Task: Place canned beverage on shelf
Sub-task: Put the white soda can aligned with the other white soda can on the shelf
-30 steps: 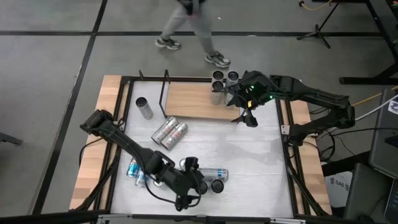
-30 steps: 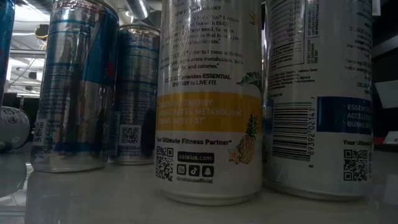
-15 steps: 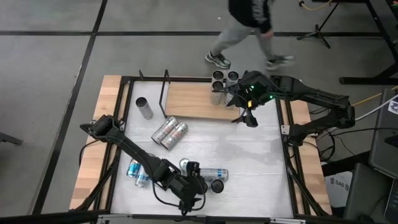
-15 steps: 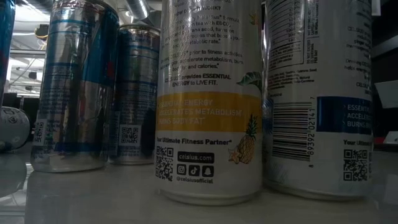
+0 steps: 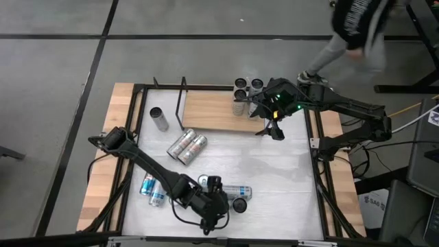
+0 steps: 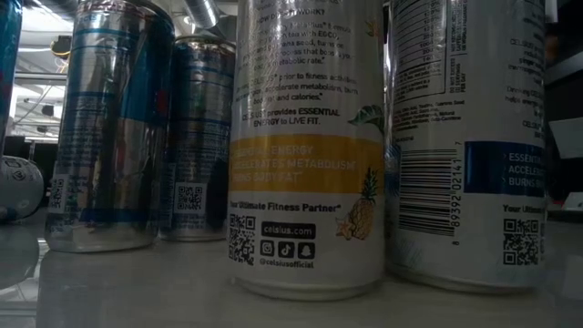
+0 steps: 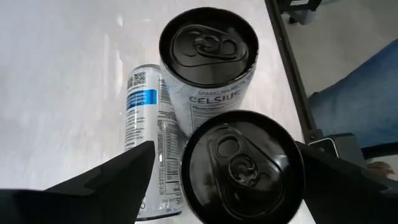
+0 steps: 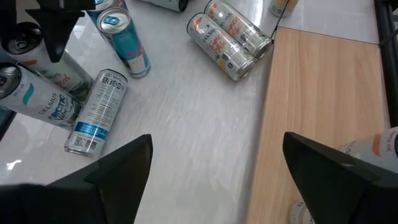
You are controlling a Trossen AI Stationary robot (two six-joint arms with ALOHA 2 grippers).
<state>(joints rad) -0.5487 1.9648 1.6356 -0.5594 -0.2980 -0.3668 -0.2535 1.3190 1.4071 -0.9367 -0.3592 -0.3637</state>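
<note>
Two upright cans with black tops stand near the table's front edge. My left gripper (image 7: 225,144) is open just above the nearer can (image 7: 241,167), one finger on each side of its top; I see no touch. The farther can (image 7: 208,53) stands right behind it, beside a lying white-and-blue can (image 7: 146,124). In the high view the left gripper (image 5: 221,207) covers the nearer can. The shelf (image 5: 209,110), a light wooden board in a black frame, lies at the far side with three cans (image 5: 240,86) upright at its right end. My right gripper (image 5: 272,130) hangs open by the shelf's near right corner.
Two silver cans (image 5: 186,145) lie side by side mid-table, and one can (image 5: 159,118) stands far left. Blue cans (image 5: 149,190) are near the left arm's forearm. The low view is filled by upright cans (image 6: 305,146). A person (image 5: 353,27) walks beyond the far edge.
My left gripper has sunk and moved slightly toward the table's right edge, down over the standing cans at the front, staying open. The person beyond the far edge has walked from left to right. No can has moved.
</note>
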